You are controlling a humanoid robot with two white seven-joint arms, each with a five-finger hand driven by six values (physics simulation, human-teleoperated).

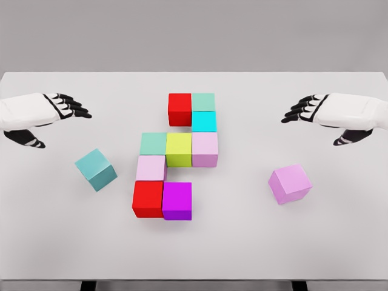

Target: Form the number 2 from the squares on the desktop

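Several coloured cubes form a partial figure mid-table: a red cube [179, 109] and a mint cube [204, 102] on top, a cyan cube [204, 121] below, then a row of a green cube [153, 143], a yellow cube [179, 150] and a pale pink cube [205, 148]. Under them sit a light pink cube [151, 167], a second red cube [147, 199] and a magenta cube [177, 200]. A teal cube [96, 169] lies loose at the left, a lilac cube [290, 183] loose at the right. My left hand [60, 112] and right hand [312, 112] hover open, holding nothing.
The white table [339, 242] spans the view, with its front edge near the bottom and its far edge against a grey wall. The two loose cubes sit tilted relative to the assembled group.
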